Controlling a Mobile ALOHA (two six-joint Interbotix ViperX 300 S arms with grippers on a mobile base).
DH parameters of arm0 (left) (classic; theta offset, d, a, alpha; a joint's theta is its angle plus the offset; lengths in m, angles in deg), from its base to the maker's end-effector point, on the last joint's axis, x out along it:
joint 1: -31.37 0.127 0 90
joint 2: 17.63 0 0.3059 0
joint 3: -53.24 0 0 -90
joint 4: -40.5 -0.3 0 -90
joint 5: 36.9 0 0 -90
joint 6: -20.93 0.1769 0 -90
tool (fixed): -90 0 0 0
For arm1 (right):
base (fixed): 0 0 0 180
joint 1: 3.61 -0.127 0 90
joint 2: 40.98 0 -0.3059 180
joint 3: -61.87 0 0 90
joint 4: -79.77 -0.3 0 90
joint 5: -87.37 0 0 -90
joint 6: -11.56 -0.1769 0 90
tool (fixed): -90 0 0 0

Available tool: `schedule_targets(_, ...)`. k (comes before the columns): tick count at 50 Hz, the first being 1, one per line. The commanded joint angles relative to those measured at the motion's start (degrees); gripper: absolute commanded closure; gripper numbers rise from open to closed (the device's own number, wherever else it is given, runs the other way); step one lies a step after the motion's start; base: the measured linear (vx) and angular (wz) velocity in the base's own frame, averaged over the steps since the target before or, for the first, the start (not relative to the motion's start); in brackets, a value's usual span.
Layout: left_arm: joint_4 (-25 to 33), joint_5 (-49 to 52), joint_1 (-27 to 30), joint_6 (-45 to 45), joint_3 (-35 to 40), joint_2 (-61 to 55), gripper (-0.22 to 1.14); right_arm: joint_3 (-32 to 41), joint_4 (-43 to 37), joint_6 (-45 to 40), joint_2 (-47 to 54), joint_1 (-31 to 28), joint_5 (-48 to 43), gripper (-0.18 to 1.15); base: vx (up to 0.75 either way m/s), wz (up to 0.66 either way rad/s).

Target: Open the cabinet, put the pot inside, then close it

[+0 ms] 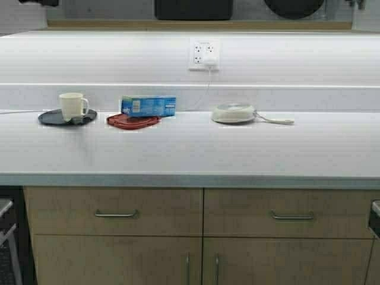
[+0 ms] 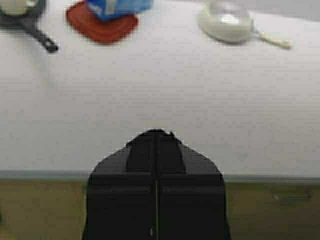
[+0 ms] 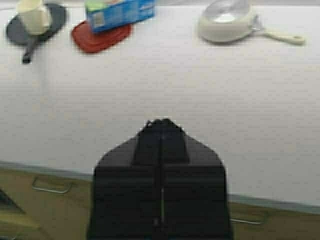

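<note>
Only the bottom of the overhead cabinet is in view. No wide black pot with two side handles shows plainly; a dark round shape [image 1: 294,6] is cut off by the top edge, and I cannot tell what it is. My left gripper [image 2: 156,133] is shut and empty, held over the front edge of the white counter [image 1: 190,151]. My right gripper [image 3: 161,121] is also shut and empty over the counter's front edge. The left gripper just shows in the high view.
At the back of the counter stand a cream mug [image 1: 72,105] on a flat black long-handled pan [image 1: 52,117], a blue box [image 1: 148,105] on a red lid [image 1: 132,122], and a cream frying pan [image 1: 234,113]. Base cabinets with drawer handles [image 1: 116,214] lie below.
</note>
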Motion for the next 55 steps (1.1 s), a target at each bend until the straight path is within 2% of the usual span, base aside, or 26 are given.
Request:
schedule_targets(1,-0.3,7.1,7.3,0.0,4.6,5.7,0.87,3.3,2.8,-0.1,-5.9,6.9,4.4,0.89,-0.20,-0.11)
schedule_targets(11,-2.6,9.6,17.7,0.4,11.2,7.8,0.88,8.2,3.9,-0.2,-8.5,18.4,6.2,0.89,-0.20,-0.09)
schedule_targets(20,-7.7,9.1,25.0,1.3,17.8,2.4,0.88,14.9,4.0,-0.1,-3.3,26.7,4.2,0.90,-0.23,-0.07)
schedule_targets(25,-10.0,6.9,26.2,1.3,22.3,-2.5,0.88,20.4,4.0,-0.1,2.1,30.8,3.4,0.90,-0.19,-0.03)
schedule_targets(38,-9.8,0.6,29.7,0.4,32.5,-15.4,0.88,36.5,4.0,-0.1,20.6,38.9,-1.6,0.90,-0.13,0.01)
schedule_targets(49,-9.1,-3.0,29.4,0.7,40.1,-27.1,0.88,50.6,5.6,-0.1,34.9,39.9,-2.2,0.90,-0.08,0.01)
schedule_targets(55,-9.1,-3.6,26.7,0.1,44.0,-31.9,0.88,56.2,6.1,-0.1,39.6,39.7,-1.9,0.90,-0.02,0.01)
